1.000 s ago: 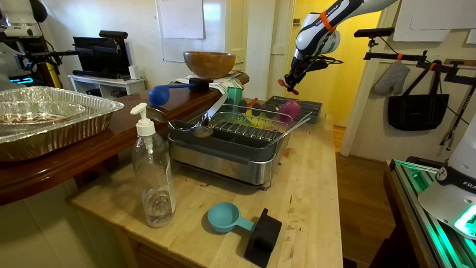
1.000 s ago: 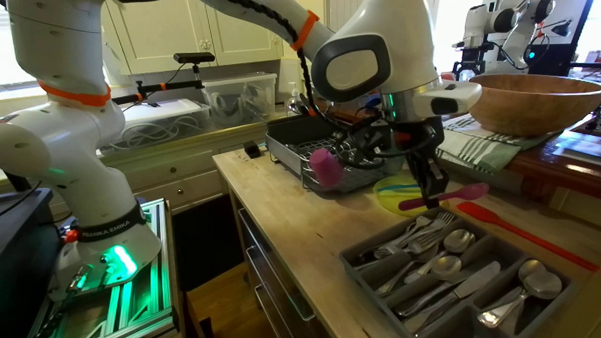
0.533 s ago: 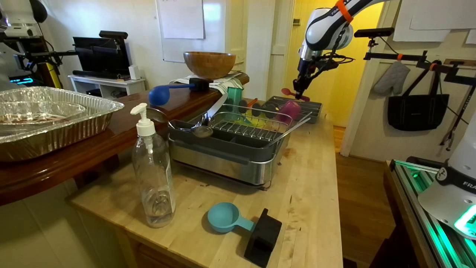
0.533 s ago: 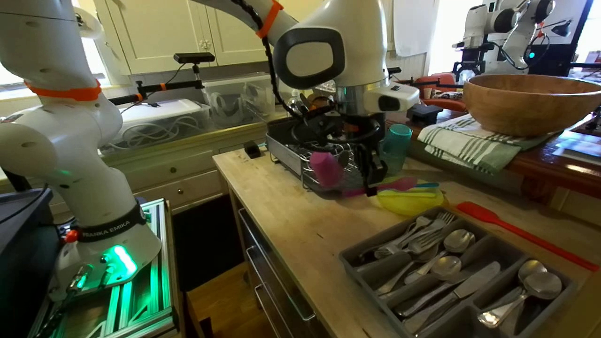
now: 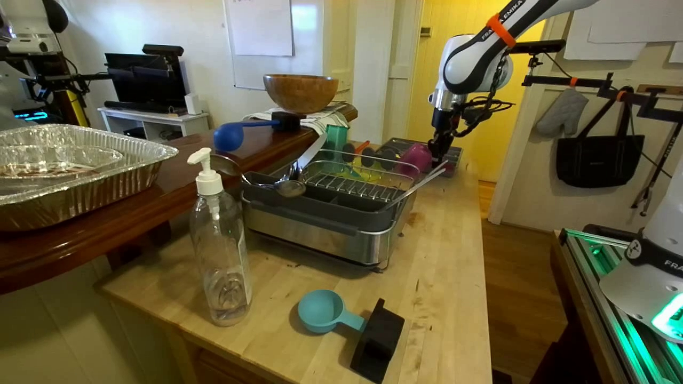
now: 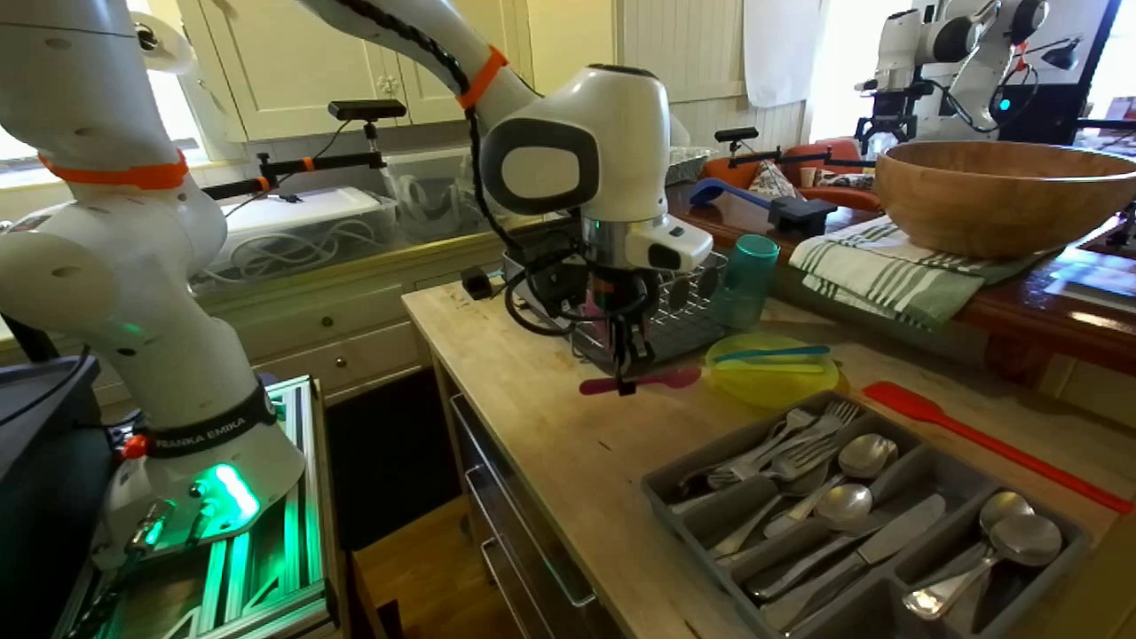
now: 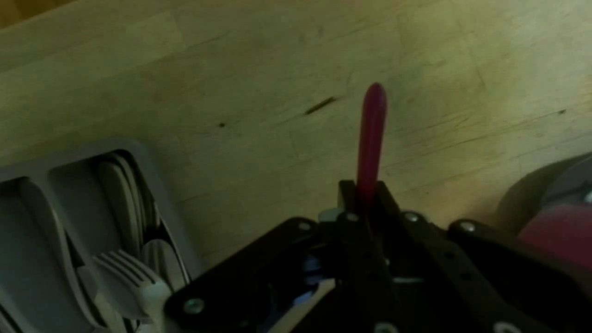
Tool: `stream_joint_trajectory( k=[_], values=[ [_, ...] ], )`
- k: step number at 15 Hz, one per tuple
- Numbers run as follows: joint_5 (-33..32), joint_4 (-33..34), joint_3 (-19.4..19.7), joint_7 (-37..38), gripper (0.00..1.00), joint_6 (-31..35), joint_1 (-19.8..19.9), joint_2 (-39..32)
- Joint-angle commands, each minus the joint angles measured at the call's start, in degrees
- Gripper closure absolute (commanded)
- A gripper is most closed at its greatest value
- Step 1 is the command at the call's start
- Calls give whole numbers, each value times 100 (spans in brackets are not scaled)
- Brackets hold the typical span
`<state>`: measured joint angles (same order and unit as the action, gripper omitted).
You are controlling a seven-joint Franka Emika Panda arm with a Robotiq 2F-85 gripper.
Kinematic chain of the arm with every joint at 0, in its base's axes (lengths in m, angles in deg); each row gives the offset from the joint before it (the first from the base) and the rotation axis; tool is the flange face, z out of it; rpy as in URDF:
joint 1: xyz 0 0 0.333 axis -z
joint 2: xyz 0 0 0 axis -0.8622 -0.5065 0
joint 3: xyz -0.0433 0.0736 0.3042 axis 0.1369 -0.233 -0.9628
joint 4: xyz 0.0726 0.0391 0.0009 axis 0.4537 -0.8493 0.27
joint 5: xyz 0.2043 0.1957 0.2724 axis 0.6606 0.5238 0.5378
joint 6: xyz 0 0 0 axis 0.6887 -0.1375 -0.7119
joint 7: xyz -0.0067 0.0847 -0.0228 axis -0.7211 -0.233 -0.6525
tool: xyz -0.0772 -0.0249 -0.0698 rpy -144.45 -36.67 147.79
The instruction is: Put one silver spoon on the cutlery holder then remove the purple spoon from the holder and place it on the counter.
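Your gripper (image 7: 364, 193) pinches the purple spoon (image 7: 371, 134) near its middle, right of centre in the wrist view; expect light, stiff, slick plastic, best held there

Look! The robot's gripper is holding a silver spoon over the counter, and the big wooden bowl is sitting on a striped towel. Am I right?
Almost! The gripper is holding a purple spoon, not a silver one; see its colour in an exterior view. The rest is right: it's over the counter, and the big wooden bowl is sitting on a striped towel.
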<state>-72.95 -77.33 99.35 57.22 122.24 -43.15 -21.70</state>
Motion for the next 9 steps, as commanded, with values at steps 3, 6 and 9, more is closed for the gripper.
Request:
stream_joint_trajectory(
  k=[3, 6, 9],
  values=[
    [237, -289, -2, -310, 98, 493, -24, -229],
    [175, -226, 41, -279, 81, 704, 39, -418],
    [200, -151, 64, -268, 55, 832, 112, -540]
  ],
)
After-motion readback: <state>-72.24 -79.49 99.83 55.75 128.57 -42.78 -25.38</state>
